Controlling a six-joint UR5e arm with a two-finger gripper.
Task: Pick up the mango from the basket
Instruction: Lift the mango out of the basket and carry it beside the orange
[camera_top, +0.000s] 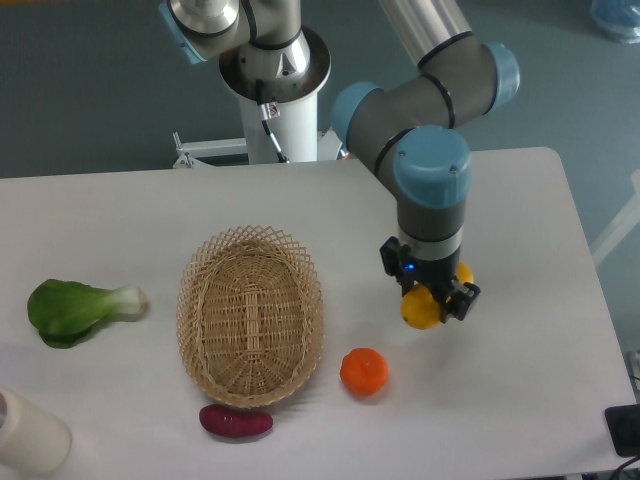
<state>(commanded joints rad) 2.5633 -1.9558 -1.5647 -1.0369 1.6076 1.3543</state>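
The mango (424, 308) sits between my gripper (436, 298) fingers, out over the white table (520, 220) to the right of the wicker basket (250, 316) and well apart from it. My fingers are closed on the fruit from both sides; only its yellow lower end and a bit of its far side show past them. It hangs well above the tabletop. The orange (364, 371) lies near, down to the left, between me and the basket. A dark purple-red vegetable (236, 421) rests just beside the basket's near rim. A leafy green bok choy (78, 309) lies off to the left, and a white cylinder (30, 435) stands at the table's near left corner.
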